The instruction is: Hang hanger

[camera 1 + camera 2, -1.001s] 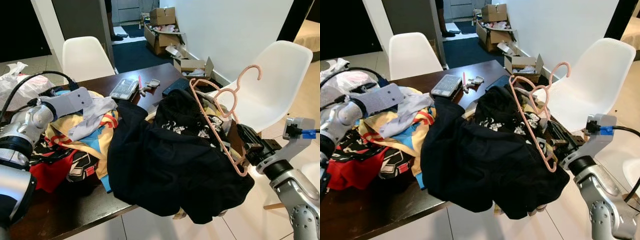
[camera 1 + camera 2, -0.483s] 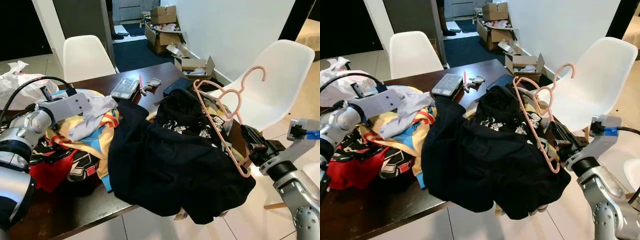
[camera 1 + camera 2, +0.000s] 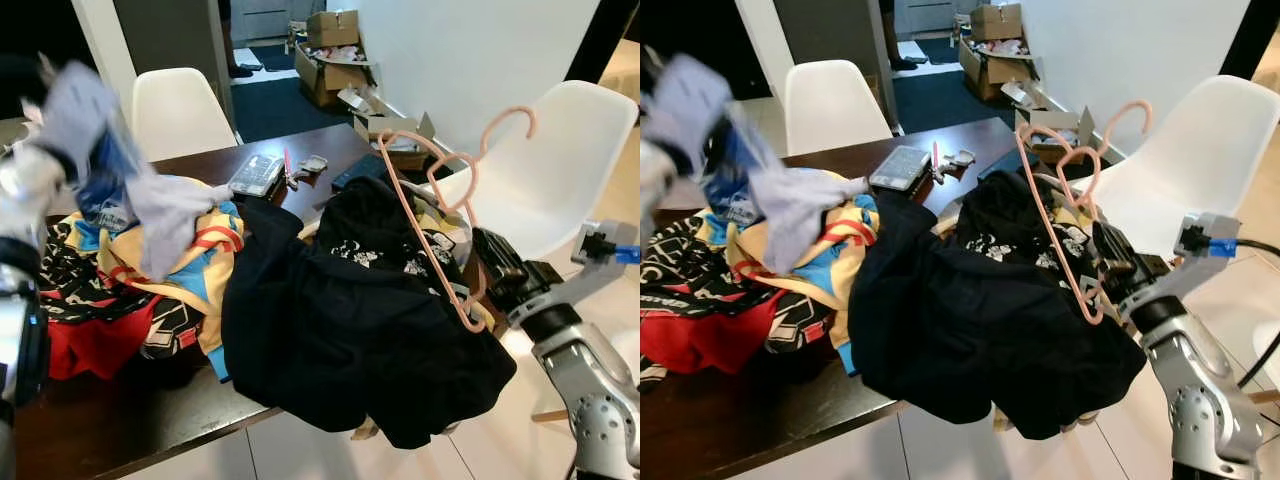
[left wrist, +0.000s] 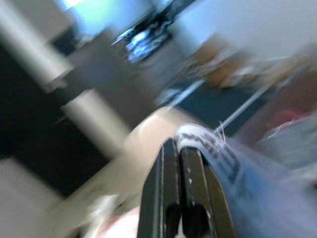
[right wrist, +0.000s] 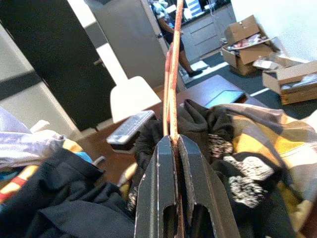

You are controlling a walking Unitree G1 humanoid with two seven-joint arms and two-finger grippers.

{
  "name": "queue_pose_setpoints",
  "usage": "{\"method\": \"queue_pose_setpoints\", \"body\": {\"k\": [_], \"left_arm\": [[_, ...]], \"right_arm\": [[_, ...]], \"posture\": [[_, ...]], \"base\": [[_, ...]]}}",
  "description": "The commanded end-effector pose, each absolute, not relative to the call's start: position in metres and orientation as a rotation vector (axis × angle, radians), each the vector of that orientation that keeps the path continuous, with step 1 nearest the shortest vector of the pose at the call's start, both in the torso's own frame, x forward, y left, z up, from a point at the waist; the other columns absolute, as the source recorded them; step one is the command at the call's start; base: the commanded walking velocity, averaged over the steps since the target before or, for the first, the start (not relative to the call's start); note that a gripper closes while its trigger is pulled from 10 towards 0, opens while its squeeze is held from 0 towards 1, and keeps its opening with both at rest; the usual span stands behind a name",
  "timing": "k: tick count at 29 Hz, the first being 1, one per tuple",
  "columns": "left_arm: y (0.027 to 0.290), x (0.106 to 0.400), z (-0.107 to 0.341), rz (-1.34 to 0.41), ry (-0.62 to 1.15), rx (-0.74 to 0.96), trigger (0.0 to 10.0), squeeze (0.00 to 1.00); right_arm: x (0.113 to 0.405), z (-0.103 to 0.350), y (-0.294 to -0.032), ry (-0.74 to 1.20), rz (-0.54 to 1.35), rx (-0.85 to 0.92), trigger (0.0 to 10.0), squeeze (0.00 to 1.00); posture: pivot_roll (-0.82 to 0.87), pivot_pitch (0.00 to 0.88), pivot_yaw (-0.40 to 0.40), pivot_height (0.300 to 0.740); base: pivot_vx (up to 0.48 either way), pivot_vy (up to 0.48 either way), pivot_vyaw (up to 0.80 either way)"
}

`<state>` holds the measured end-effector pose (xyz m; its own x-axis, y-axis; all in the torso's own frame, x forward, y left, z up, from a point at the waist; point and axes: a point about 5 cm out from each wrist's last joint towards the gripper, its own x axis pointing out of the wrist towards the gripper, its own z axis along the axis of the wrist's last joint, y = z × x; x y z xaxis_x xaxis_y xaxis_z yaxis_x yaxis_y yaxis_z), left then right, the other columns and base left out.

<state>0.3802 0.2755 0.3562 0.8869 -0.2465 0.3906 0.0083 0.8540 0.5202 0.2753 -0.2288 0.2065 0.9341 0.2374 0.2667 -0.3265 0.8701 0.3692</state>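
left gripper point(image 4: 179, 148) has swung a pinched grey-blue garment point(image 3: 120, 190) up off the pile; right gripper point(image 5: 174, 144) still clamps the pink hanger point(image 3: 440, 215), unhung.

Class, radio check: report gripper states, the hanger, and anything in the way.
Right gripper shut on pink hanger, held above the table edge. Left gripper shut on grey-blue garment, raised high. Black garment heaped below the hanger.

Matt black cloth point(image 3: 350, 330) drapes a glossy dark wooden table point(image 3: 120, 425) (smooth plastic pink hanger point(image 3: 440, 220) above).
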Motion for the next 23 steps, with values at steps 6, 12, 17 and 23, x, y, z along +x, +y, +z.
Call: {"method": "queue_pose_setpoints", "body": {"k": [6,12,17,23], "left_arm": [[0.217,0.336,0.436,-0.716,-0.781,0.359,0.0,0.0],[0.206,0.314,0.46,-0.894,-0.87,0.265,0.0,0.0],[0.208,0.325,0.453,-0.895,-0.825,0.247,0.0,0.0],[0.203,0.339,0.425,-0.86,-0.71,0.332,0.0,0.0]], "right_arm": [[0.287,0.229,-0.216,-0.339,0.397,0.538,10.0,0.0],[0.29,0.238,-0.207,-0.4,0.449,0.612,10.0,0.0],[0.293,0.24,-0.195,-0.409,0.471,0.6,10.0,0.0],[0.298,0.237,-0.201,-0.4,0.409,0.569,10.0,0.0]], "posture": [[-0.12,0.0,0.059,0.71],[-0.1,0.0,0.076,0.71],[-0.1,0.0,0.095,0.71],[-0.1,0.0,0.103,0.71]], "base": [[0.0,0.0,0.0],[0.0,0.0,0.0],[0.0,0.0,0.0],[0.0,0.0,0.0]]}}
